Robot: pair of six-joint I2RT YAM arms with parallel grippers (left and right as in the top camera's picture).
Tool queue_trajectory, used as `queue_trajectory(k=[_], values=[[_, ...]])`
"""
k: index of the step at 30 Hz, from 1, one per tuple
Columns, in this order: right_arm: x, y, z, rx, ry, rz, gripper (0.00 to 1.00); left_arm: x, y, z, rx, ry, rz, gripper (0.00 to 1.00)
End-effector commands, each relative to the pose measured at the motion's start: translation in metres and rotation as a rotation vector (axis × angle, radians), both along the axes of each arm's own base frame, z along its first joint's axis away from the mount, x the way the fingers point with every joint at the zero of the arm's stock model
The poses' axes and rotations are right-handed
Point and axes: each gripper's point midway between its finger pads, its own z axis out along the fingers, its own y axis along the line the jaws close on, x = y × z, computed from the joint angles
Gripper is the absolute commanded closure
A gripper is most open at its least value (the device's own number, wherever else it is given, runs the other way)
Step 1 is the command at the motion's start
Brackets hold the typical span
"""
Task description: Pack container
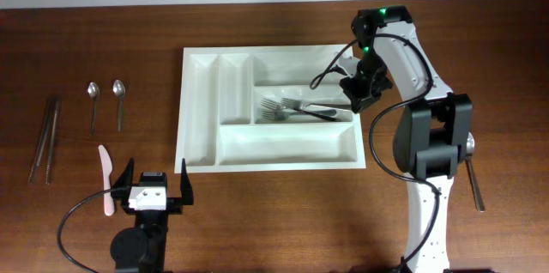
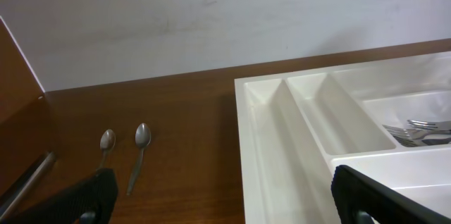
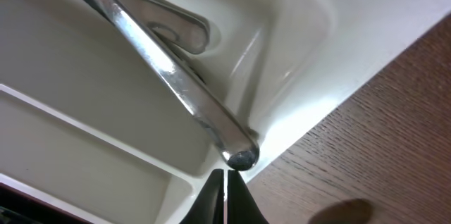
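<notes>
The right tool (image 3: 225, 182) was clenched shut on nothing, the large white rectangular plastic cutlery tray (image 1: 283, 146) beneath it and a shiny metal handle (image 3: 176, 90) just beyond its tips. The left tool (image 1: 157, 178) stood released, the tray ahead-right.

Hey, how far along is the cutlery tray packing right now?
Done: forks lie in the container's middle long compartment. In hand: nothing looks gripped; the shut right hand sits at a fork's handle tip, left hand open. Left: two spoons, pale knife, far-left pieces, one utensil at right.
</notes>
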Motion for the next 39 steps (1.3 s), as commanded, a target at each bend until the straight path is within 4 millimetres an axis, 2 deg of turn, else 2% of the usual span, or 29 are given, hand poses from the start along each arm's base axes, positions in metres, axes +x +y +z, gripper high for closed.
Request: queue_trajectory(k=[1, 11, 21, 33, 39], values=[[-0.003, 0.003, -0.004, 0.012, 0.019, 0.001, 0.96, 0.0, 0.002, -0.001, 0.013, 0.0, 0.006, 0.01], [0.002, -0.006, -0.006, -0.039, -0.002, -0.006, 0.96, 0.0, 0.002, -0.001, 0.013, 0.0, 0.006, 0.01], [0.009, -0.006, -0.008, -0.036, -0.033, -0.009, 0.96, 0.0, 0.002, -0.001, 0.013, 0.0, 0.006, 0.01], [0.018, -0.029, -0.009, -0.068, -0.053, -0.105, 0.96, 0.0, 0.001, -0.001, 0.013, 0.0, 0.006, 0.01], [0.02, -0.029, -0.01, -0.066, -0.06, -0.106, 0.96, 0.0, 0.002, -0.001, 0.014, 0.0, 0.006, 0.01]])
